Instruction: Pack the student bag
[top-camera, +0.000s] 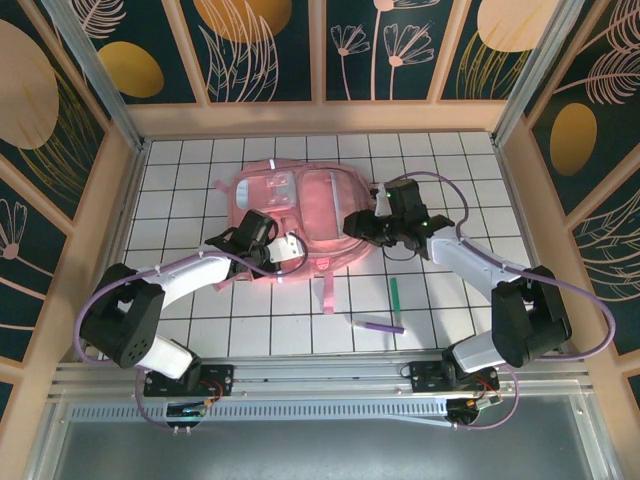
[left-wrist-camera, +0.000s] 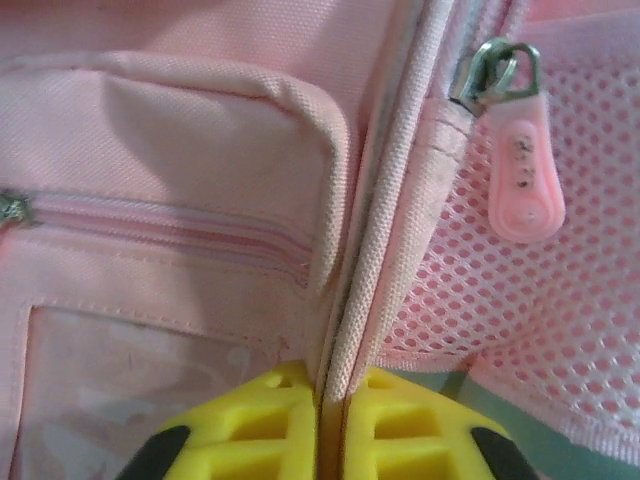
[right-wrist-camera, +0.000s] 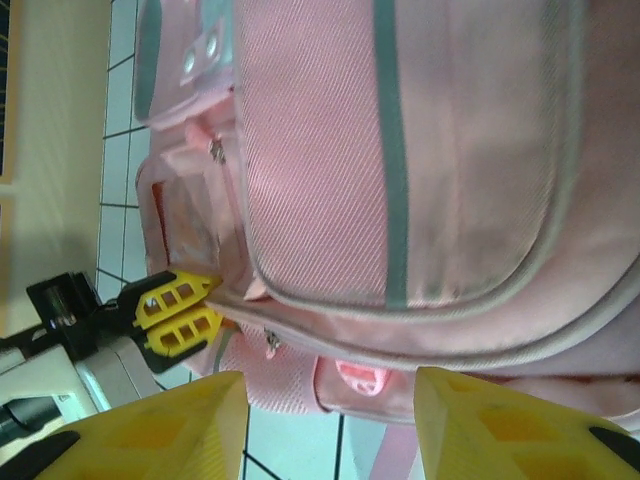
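The student bag (top-camera: 300, 210) is a large pink backpack lying flat in the middle of the table. My left gripper (top-camera: 288, 250) is at its near left edge. In the left wrist view its yellow fingers (left-wrist-camera: 275, 420) are shut on a piped seam of the bag (left-wrist-camera: 345, 330), between a flap pocket and a mesh pocket (left-wrist-camera: 500, 300). A pink zipper pull (left-wrist-camera: 522, 175) hangs just beyond. My right gripper (top-camera: 358, 225) is at the bag's right side. It is open (right-wrist-camera: 330, 420), level with the bag's lower edge (right-wrist-camera: 400, 150) and a pink strap buckle (right-wrist-camera: 362, 378), holding nothing.
A green pen (top-camera: 394, 293) and a purple pen (top-camera: 378, 324) lie on the white tiled table near the right arm. A pink strap (top-camera: 327, 290) trails from the bag toward the front. Wooden walls close in the table on three sides.
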